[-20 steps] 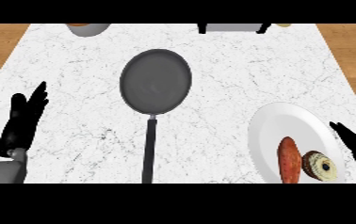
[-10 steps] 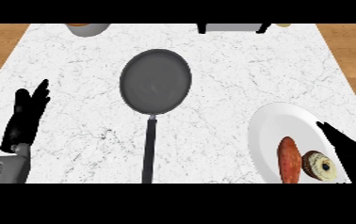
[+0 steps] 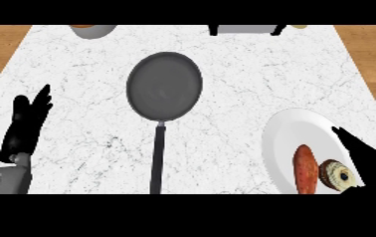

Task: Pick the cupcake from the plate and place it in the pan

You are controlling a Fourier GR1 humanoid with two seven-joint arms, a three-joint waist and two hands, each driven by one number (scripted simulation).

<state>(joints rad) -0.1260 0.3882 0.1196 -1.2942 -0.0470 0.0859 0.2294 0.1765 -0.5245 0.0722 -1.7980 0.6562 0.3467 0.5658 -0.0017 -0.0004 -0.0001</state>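
Right hand (image 3: 354, 149) has crept in from the right edge over the last second and now sits over the white plate (image 3: 294, 131) at lower right, fingers straight and open, holding nothing, tips pointing up-left. It lies just beside the cupcake (image 3: 337, 175), which sits untouched on the plate's lower right part, next to a reddish-brown oblong food item (image 3: 306, 170). Looks like the approach to the pick; the grasp is not yet made.

Left hand (image 3: 26, 124) is at the left edge, open, fingers up, resting; it has barely shifted.

Pan (image 3: 164, 85) is unchanged, upper centre of the frame, handle running down to the bottom edge, dish bare.

Room: wide open marble counter (image 3: 242, 76) between plate and pan, nothing in the carry path. The plate is cut off by the bottom edge, so the cupcake is tight against the frame corner. A bowl (image 3: 93, 30) at upper left and an appliance (image 3: 246, 29) at top are well apart from the route.
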